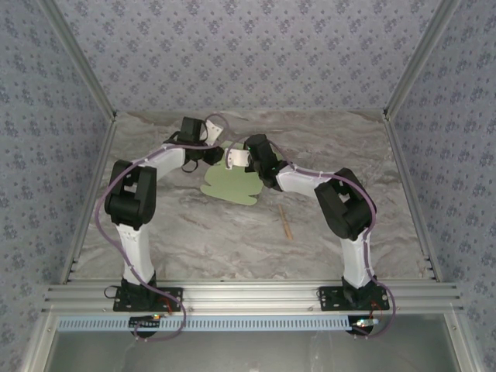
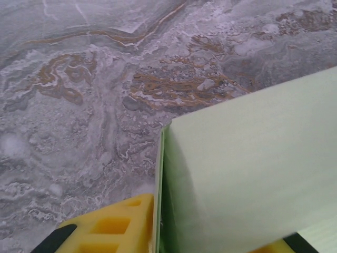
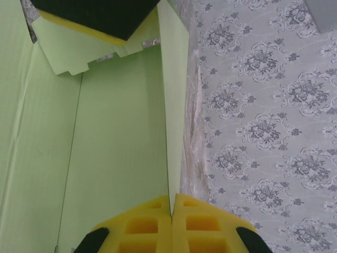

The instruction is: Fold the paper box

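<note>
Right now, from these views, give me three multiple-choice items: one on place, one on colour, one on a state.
1. The stick lies:
A) on the box
B) on the table, right of the box
C) against the back wall

2. The box is:
A) red
B) pale green
C) blue

3. The right gripper is:
A) wide open
B) holding the stick
C) shut on a box edge

Answers:
1. B, the top view shows it apart on the marble.
2. B, the card is green in every view.
3. C, its wrist view shows it pinching the card's edge.
</note>
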Motion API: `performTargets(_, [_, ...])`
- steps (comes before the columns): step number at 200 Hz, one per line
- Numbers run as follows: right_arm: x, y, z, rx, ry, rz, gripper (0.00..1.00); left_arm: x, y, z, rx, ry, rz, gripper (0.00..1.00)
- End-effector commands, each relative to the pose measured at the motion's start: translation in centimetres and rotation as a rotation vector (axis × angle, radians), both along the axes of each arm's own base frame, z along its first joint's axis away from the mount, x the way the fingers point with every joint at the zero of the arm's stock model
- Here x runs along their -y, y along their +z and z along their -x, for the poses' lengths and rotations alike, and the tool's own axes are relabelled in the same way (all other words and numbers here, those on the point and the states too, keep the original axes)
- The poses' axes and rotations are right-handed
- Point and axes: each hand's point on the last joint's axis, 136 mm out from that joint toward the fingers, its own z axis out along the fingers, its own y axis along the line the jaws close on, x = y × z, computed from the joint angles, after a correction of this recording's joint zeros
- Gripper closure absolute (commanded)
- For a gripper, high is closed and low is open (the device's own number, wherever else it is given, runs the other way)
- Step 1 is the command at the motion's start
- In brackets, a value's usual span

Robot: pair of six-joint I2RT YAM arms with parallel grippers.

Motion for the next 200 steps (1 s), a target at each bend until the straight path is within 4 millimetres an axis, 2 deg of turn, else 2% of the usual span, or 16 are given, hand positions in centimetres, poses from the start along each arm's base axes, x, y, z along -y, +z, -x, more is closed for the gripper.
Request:
performTargets(1, [-1.7,1.4,2.0,-0.059,0.073,-0.057,1.00,-3.8,2.9,-3.3,0.147,0.208,-0.048,0.73])
performTargets(92, [-1.6,1.7,1.8,-0.057,0.051,-0.068,1.00,-4.6,1.1,-3.0,0.072,0.322,-0.066,0.73])
performTargets(150, [-1.5,2.3,1.7,-0.038,0.043,-0.067,1.00,-4.3,-0.5,-1.5,-0.039,0.312,-0.105,0.73])
performTargets(169, [-1.7,2.5,1.8,-0.036,0.047,-0.072,1.00,-4.8,-1.0,-1.3,-0.042,0.359,-0.117,0.76])
performTargets(200, [-2.1,2.3,2.3,-0.042,0.051,-0.069,1.00,-5.8,-1.0,-1.8,-0.031,0.479,-0.128,0.89])
